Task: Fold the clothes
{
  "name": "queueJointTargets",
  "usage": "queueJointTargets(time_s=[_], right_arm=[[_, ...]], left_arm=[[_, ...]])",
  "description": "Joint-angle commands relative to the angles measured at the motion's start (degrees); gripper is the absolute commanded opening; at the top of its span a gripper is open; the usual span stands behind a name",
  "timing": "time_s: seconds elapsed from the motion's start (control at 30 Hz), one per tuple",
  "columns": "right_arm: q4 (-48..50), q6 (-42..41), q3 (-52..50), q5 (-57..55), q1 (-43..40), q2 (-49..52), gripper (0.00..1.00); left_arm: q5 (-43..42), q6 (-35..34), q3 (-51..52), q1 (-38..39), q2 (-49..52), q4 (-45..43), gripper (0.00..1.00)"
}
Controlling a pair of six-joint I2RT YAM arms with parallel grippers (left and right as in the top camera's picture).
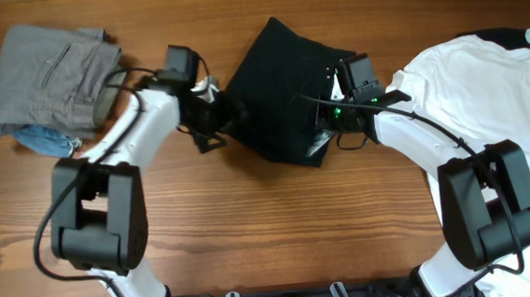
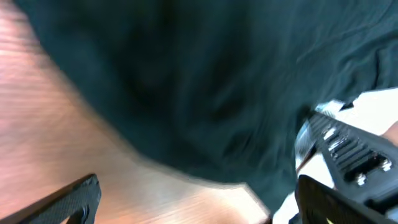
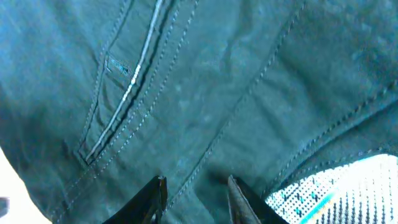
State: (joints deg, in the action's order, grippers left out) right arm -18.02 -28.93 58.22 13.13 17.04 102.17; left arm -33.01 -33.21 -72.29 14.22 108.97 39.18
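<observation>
Right hand [image 3: 196,190] pinched on black fabric shorts [image 1: 279,82], lying mid wooden counter [image 1: 280,222]. Left hand [image 2: 199,186] spread wide at shorts' left edge. Likely light, limp, non-slippery; best gripped at corners.

A warm reddish-brown wood-grain counter [image 1: 280,222] behind the clothes and both arms, under soft, even light.

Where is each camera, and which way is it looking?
Overhead: above the brown wooden table, looking straight down; both arms show beside the black fabric shorts.
Left wrist: on the left arm, looking blurrily at the shorts' edge and table; left fingers at the bottom corners.
Right wrist: on the right arm, looking closely at the shorts' stitched seams; right fingers at the bottom.
Shared: all three see the shorts.
</observation>
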Motion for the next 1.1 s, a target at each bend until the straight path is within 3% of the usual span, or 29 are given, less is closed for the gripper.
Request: queueJointTargets(time_s=[0.0,0.17,0.23,0.27,0.3,0.37,0.4,0.43,0.57,0.67,0.73,0.8,0.87,0.97,1.07], right_arm=[[-0.8,-1.8,-0.1,1.1,0.1,1.0,0.4],[-1.6,-2.6,-0.1,1.1,0.1,1.1,0.4],[-2.4,-2.6,-0.1,1.1,0.1,1.1,0.4],[-2.6,-2.5,-0.1,1.1,0.1,1.1,0.4],[-2.8,-2.5,-0.1,1.1,0.1,1.1,0.4],[-3.5,-2.5,-0.1,1.1,0.1,1.1,0.39],[-3.8,-2.5,-0.1,1.1,0.1,1.1,0.39],[-4.1,-2.5,-0.1,1.2,0.1,1.1,0.38],[-4.3,3.3,-0.1,7.9,0.1,-1.2,0.39],[-2.3,11.8,-0.1,15.9,0.1,-5.2,0.4],[-0.4,15.4,-0.1,18.6,0.1,-7.1,0.41],[1.6,13.6,-0.1,17.1,0.1,-7.1,0.4],[1.7,9.4,-0.1,12.1,0.2,-5.5,0.34],[2.3,9.2,-0.1,12.3,0.6,-0.8,0.34],[2.4,7.2,-0.1,11.8,0.8,5.1,0.24]], left_arm=[[-2.1,-10.3,3.5,3.9,3.9,-5.3,1.0],[0.3,-18.3,3.7,7.7,9.5,-14.4,1.0],[3.8,-21.7,3.7,7.8,10.8,-17.7,0.89],[4.7,-21.7,3.7,7.8,11.2,-19.1,0.81],[6.2,-21.7,3.7,7.8,11.8,-20.5,0.64],[7.9,-21.0,3.7,7.8,12.0,-20.3,0.18],[8.0,-19.4,3.7,7.7,12.0,-20.3,0.06],[8.0,-17.6,3.7,7.5,11.9,-20.0,0.04],[9.6,-7.4,3.7,3.4,9.9,-8.1,0.04],[16.5,2.8,3.7,-1.5,8.3,3.9,0.04],[18.6,7.4,3.7,-4.1,8.1,7.5,0.04],[18.0,8.9,3.7,-6.3,8.1,8.1,0.04],[14.0,9.0,3.7,-7.5,8.0,7.0,0.13],[1.5,11.8,3.7,-8.5,7.8,3.3,0.35],[-5.3,11.8,3.7,-8.8,7.5,0.2,0.52]])
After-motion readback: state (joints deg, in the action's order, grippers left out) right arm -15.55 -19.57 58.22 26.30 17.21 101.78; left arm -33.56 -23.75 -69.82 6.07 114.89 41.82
